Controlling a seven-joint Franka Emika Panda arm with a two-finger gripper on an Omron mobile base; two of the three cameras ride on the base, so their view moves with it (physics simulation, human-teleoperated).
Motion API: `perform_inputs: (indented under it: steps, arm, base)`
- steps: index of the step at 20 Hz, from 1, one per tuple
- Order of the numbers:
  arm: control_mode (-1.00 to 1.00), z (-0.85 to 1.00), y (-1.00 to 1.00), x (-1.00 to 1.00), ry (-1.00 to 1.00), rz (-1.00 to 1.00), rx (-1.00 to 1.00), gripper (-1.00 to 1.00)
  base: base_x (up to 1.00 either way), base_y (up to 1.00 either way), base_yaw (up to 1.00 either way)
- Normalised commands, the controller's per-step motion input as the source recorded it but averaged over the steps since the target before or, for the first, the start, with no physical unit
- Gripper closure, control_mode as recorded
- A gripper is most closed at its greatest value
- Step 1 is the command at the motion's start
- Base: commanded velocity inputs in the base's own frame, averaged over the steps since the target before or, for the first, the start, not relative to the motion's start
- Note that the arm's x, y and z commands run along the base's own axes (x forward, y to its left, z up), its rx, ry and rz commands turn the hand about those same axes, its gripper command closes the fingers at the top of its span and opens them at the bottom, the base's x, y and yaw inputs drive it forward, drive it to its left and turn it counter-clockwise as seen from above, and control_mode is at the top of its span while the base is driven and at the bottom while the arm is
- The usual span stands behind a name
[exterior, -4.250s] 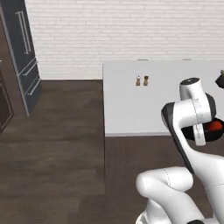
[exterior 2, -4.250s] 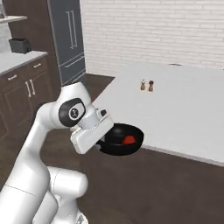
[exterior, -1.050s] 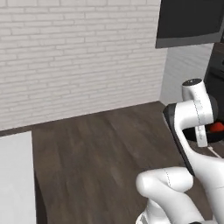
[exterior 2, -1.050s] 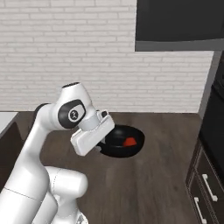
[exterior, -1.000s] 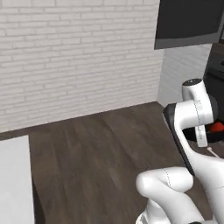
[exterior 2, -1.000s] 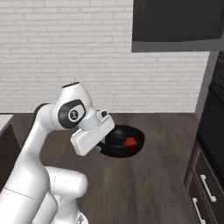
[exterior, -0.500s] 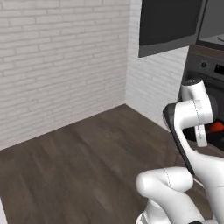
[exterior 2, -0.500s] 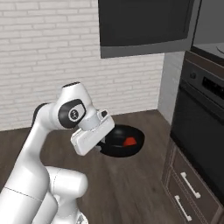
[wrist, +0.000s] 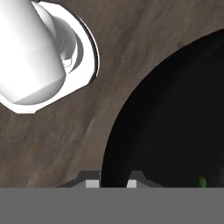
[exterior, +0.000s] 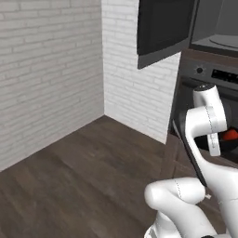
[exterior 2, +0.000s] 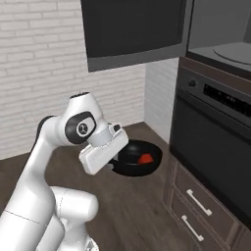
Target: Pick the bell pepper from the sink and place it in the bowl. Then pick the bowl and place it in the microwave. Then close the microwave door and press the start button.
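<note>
My gripper (exterior 2: 115, 163) is shut on the near rim of the black bowl (exterior 2: 138, 158) and holds it level in the air in front of me. The red bell pepper (exterior 2: 145, 158) lies inside the bowl. In the hand view the gripper (wrist: 110, 183) pinches the bowl (wrist: 175, 118) at its edge, and the pepper's green stem (wrist: 202, 181) peeks in at the lower right. In the left base view the pepper (exterior: 229, 135) shows behind my forearm. The microwave (exterior 2: 220, 34) is up on the right, its cavity showing. The microwave door (exterior 2: 135, 32) hangs open, swung out to the left. The sink is out of view.
A black oven (exterior 2: 215, 142) with a display strip sits under the microwave, and drawers (exterior 2: 196, 211) with handles are below it. A white brick wall (exterior: 51, 69) and its corner are to the left. Dark wood floor (exterior: 83, 181) lies ahead of me.
The whole picture has swung as the base moved: the microwave, its open door and the oven have come in from the right and look larger. The arm still holds the bowl the same way.
</note>
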Motion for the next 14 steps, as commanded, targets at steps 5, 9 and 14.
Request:
perform_inputs:
  steps: [5, 9, 14]
  arm:
    - [1.00, 0.00, 0.00, 0.00, 0.00, 0.00, 0.00, 1.00]
    - [1.00, 0.00, 0.00, 0.00, 0.00, 0.00, 0.00, 1.00]
    - [1.00, 0.00, 0.00, 0.00, 0.00, 0.00, 0.00, 1.00]
  base:
    - [0.48, 0.04, -0.41]
    - [0.46, 0.04, -0.41]
    - [0.56, 0.17, -0.35]
